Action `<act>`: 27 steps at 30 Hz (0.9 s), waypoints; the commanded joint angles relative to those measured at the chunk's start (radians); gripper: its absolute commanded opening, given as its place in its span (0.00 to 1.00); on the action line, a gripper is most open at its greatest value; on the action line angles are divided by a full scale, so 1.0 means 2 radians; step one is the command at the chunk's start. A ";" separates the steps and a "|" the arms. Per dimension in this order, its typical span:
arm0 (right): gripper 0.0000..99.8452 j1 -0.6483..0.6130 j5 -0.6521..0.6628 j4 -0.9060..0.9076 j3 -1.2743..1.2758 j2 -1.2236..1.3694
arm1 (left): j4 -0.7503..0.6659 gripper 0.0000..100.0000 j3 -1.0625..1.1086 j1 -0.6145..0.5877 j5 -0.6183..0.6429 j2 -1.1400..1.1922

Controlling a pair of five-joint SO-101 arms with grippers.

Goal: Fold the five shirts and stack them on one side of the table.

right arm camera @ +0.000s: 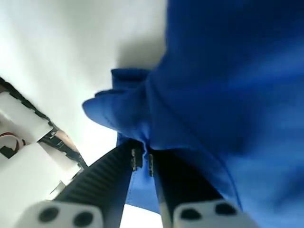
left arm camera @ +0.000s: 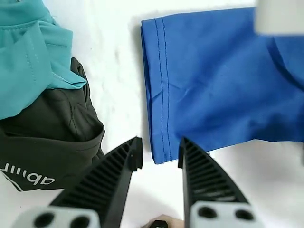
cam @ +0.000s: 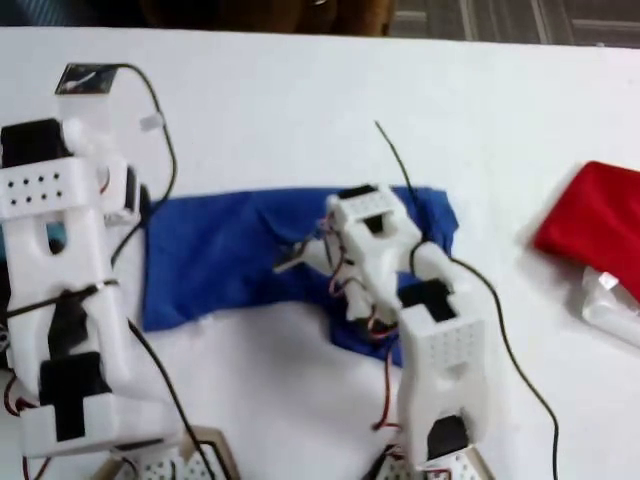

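Lying lengthwise side to side, blue shirt point(cam: 230, 250), right gripper point(right arm camera: 142, 159) clenched on it, left gripper point(left arm camera: 159, 145) released

Seen from above, the right arm point(cam: 440, 340) covers the middle of the blue cloth shirt point(cam: 220, 250), so its full outline cannot be traced. A folded red cloth point(cam: 600, 225) and a clear plastic piece point(cam: 612, 300) on the tabletop point(cam: 300, 90) are cut off by the edge of view. From the right wrist, the blue shirt pinched in the right claw point(right arm camera: 142, 159) is a close blur. From the left wrist, a teal fabric shirt point(left arm camera: 28, 57) and a black fabric garment point(left arm camera: 52, 137) run out of view, and a blurred white block point(left arm camera: 280, 16) cannot be identified.
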 commanded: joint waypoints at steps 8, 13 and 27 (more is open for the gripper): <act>0.02 0.046 -0.006 0.076 -0.135 0.002 | 0.005 0.15 -0.005 -0.021 -0.016 -0.023; 0.02 0.046 -0.005 0.086 -0.160 -0.019 | 0.005 0.15 -0.005 -0.021 -0.017 -0.023; 0.18 -0.008 -0.006 0.047 0.071 -0.179 | 0.004 0.15 -0.005 -0.018 -0.016 -0.023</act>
